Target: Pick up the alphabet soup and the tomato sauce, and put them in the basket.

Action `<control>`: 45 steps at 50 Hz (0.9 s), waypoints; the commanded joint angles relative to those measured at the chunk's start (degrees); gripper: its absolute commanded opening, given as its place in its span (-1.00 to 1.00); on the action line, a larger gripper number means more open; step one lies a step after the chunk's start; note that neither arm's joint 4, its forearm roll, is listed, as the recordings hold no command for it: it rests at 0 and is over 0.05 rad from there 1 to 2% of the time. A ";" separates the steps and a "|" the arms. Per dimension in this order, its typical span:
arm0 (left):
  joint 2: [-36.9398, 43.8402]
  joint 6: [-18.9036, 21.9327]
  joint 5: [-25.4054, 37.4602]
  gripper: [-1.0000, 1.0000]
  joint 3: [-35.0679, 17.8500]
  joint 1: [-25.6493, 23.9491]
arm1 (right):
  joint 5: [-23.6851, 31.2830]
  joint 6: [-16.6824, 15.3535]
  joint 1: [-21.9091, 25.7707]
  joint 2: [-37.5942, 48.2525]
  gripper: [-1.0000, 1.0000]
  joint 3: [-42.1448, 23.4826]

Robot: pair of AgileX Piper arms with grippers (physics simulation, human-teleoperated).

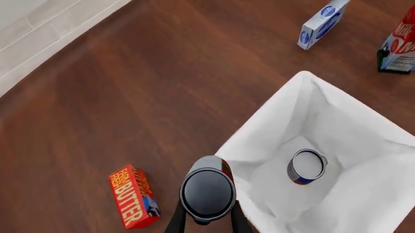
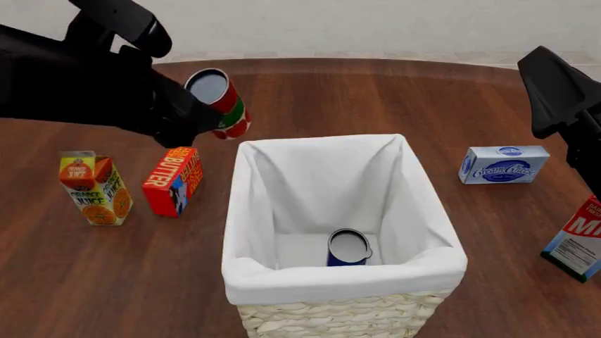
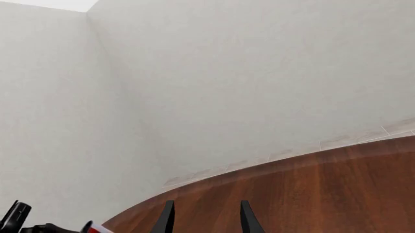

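Observation:
The tomato sauce (image 2: 224, 98), a red can with a green band and grey top, is tilted in my left gripper (image 2: 205, 118), in the air just beyond the basket's far left corner. In the left wrist view the can (image 1: 207, 191) sits between my gripper's (image 1: 207, 219) dark fingers. The basket (image 2: 324, 144) is pale wicker with white lining, in the middle of the table. The alphabet soup (image 2: 348, 248) stands inside it on the bottom and also shows in the left wrist view (image 1: 306, 166). My right gripper (image 3: 206, 219) is open and empty, pointing at the wall.
A red butter box (image 2: 174, 181) and an orange juice carton (image 2: 94, 188) stand left of the basket. A cream cheese box (image 2: 504, 164) and a milk carton (image 2: 578, 239) are on the right. My right arm (image 2: 559, 91) is raised at the right edge.

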 commanded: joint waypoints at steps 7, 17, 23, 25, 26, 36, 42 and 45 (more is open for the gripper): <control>2.78 1.12 -0.73 -1.00 -1.73 -4.89 | 0.00 0.00 0.00 0.00 1.00 0.00; 5.06 2.13 -0.97 -1.00 -2.79 -6.97 | 0.00 0.00 0.00 0.00 1.00 0.00; 6.34 2.79 -1.09 -1.00 -2.66 -8.13 | 0.00 0.00 0.00 0.00 1.00 0.00; 6.76 2.93 -1.10 -1.00 -2.70 -8.58 | 0.00 0.00 0.00 0.00 1.00 0.00; 6.89 2.95 -1.13 -1.00 -2.73 -8.68 | 0.00 0.00 0.00 0.00 1.00 0.00; 8.32 3.45 -1.38 -1.00 -2.51 -9.88 | 0.00 0.00 0.00 0.00 1.00 0.00; 9.08 3.62 -1.60 -1.00 -2.03 -10.64 | 0.00 0.00 0.00 0.00 1.00 0.00; 9.56 3.67 -1.96 -1.00 -1.52 -10.99 | 0.00 0.00 0.00 0.00 1.00 0.00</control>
